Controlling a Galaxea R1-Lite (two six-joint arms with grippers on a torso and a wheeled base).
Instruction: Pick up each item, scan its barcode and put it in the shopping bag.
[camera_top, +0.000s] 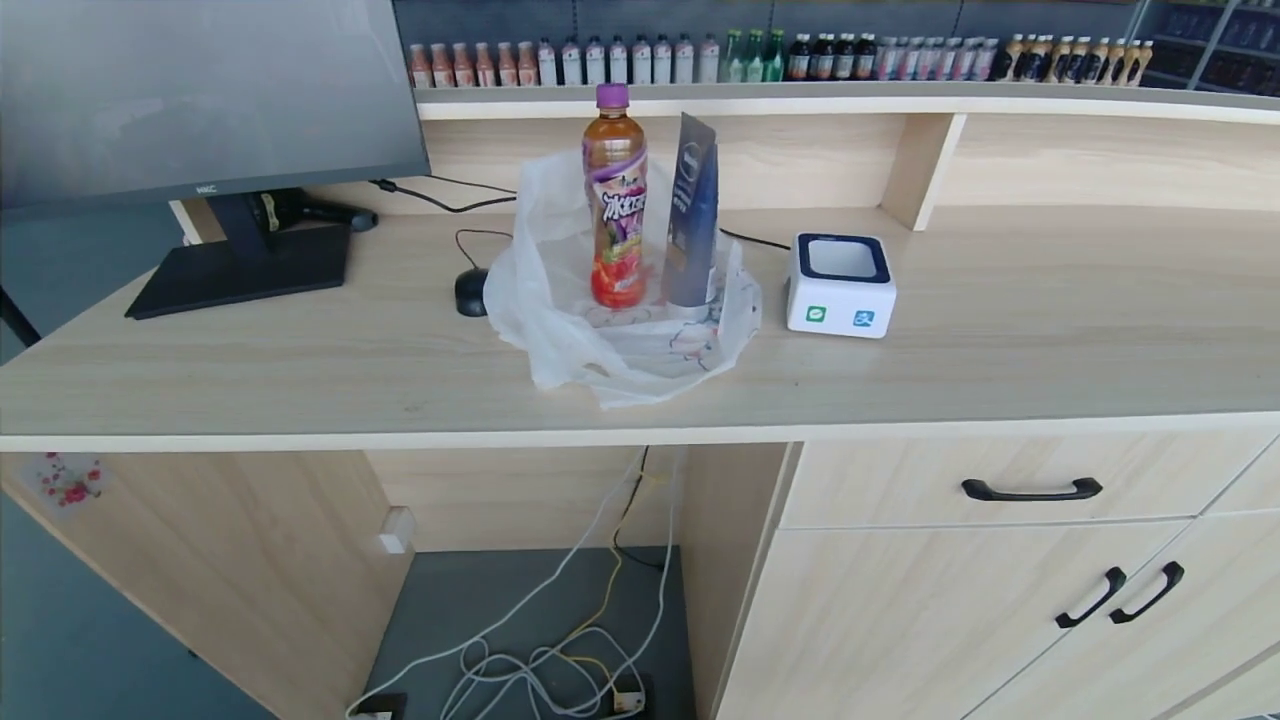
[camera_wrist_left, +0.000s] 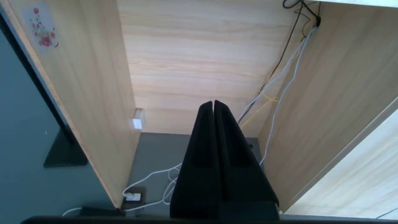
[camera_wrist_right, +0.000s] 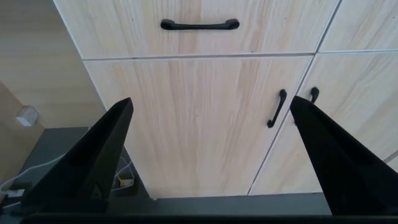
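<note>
Currently low, under counter (camera_top: 1050, 350) level: left gripper (camera_wrist_left: 214, 106) with fingers pressed flat together on nothing, at the middle of its wrist view above the floor cables (camera_wrist_left: 155, 180); right gripper (camera_wrist_right: 211, 102) spread wide and empty, facing the cabinet doors (camera_wrist_right: 199, 130). At the centre of the head view: orange drink bottle (camera_top: 616, 200) and dark blue tube (camera_top: 692, 215), both upright, just beside each other, standing on the crumpled white shopping bag (camera_top: 545, 300), its plastic bunched around them. Right of centre, near the bag: white scanner (camera_top: 840, 285), window facing up. Cannot tell whether either item counts as scanned or bagged already. Likely trouble ahead: knocks the tall tube over while closing on the bottle, given so little gap; drags loose plastic up along with a pinched item; tips the narrow-footed tube when releasing it on rumpled film; snags the scanner cable (camera_top: 748, 240) running behind the bag.
</note>
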